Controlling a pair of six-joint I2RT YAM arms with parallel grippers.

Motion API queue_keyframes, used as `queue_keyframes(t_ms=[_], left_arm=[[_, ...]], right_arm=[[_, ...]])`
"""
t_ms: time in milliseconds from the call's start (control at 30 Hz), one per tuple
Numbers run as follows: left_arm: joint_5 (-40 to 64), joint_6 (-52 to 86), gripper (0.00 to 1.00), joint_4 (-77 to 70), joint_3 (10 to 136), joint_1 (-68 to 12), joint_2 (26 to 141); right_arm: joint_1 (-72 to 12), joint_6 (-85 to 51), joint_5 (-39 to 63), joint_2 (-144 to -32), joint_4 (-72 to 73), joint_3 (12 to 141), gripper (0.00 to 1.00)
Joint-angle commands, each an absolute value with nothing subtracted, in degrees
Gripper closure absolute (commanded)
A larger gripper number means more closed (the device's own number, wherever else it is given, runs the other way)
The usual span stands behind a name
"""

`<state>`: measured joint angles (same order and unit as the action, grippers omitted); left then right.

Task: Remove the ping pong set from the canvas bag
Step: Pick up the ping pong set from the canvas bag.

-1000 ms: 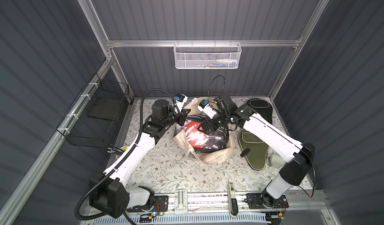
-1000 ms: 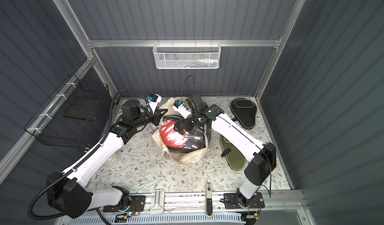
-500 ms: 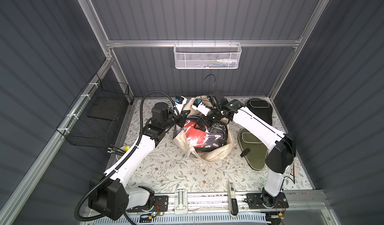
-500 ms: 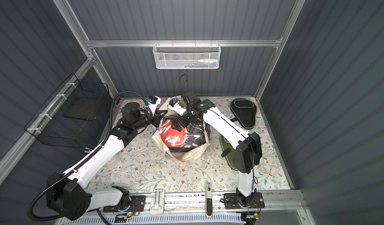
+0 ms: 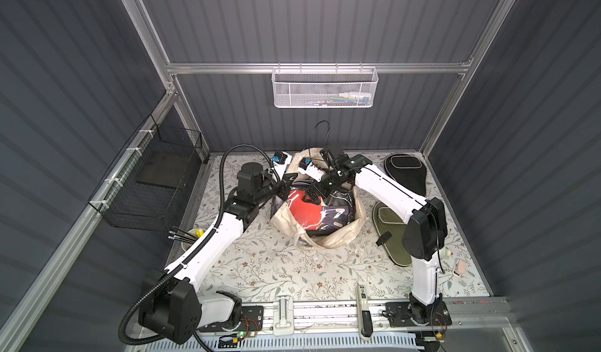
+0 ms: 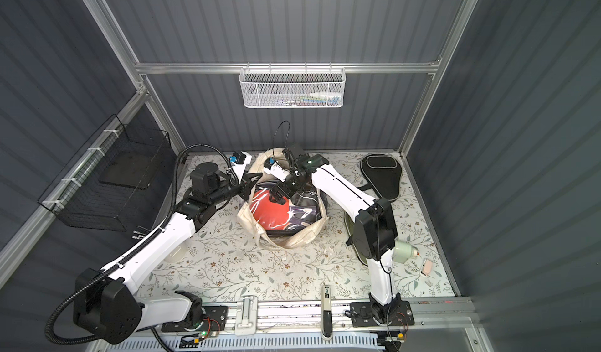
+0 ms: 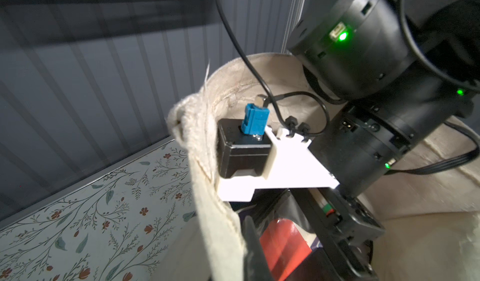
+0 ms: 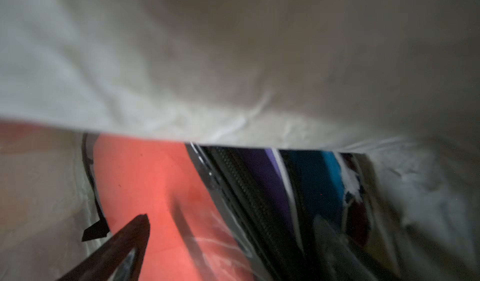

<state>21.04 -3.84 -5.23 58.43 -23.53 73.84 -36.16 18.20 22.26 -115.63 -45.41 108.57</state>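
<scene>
Top views: left gripper [image 5: 287, 185] clamped the canvas bag [image 5: 328, 240] rim; right gripper [image 5: 312, 197] gaped over red paddle pack [image 5: 302, 212], likely to snag loose fabric.

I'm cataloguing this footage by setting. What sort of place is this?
Likely a robot test cell, not a home: ribbed grey panels on an aluminium frame, left arm and right arm bolted to a front rail, white mesh basket hung up.

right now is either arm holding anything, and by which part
The left jaws pinch the bag by its rim. The right jaws are open inside it above the red pack, holding nothing.
</scene>
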Motion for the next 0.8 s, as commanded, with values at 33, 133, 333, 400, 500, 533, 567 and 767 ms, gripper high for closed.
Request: queue_keyframes(t_ms=[33, 133, 333, 400, 500, 533, 567, 767], left_arm=[[25.4, -3.9, 1.0, -11.6, 58.5, -23.9, 73.8], [25.3, -3.8, 1.0, -11.8, 58.4, -23.9, 73.9], [24.2, -4.5, 1.0, -10.9, 58.4, -23.8, 73.6], [23.6, -4.8, 1.0, -10.4, 58.4, -23.8, 73.3], [22.9, -5.0, 1.0, -9.9, 58.4, -23.8, 73.0], [22.7, -5.1, 1.0, -9.7, 58.4, -23.8, 72.9], [22.3, -5.1, 1.0, -9.5, 58.4, -23.8, 72.9], [19.3, -4.8, 1.0, -5.2, 60.8, -23.8, 73.0]], right_arm=[[-35.9, 20.6, 27.7, -117.8, -47.9, 110.0, 0.01], [-35.8, 21.0, 30.1, -118.7, -52.0, 111.5, 0.09], [-35.6, 19.3, 31.7, -116.1, -54.8, 110.7, 0.6], [-35.7, 18.7, 31.7, -114.3, -54.2, 109.1, 0.77], [-35.7, 17.9, 31.1, -111.6, -52.9, 106.7, 0.96], [-35.7, 17.7, 30.9, -111.0, -52.7, 106.1, 0.99], [-35.7, 17.5, 30.8, -110.1, -52.4, 105.6, 1.0], [-35.8, 16.5, 28.4, -105.9, -51.4, 104.6, 1.0]])
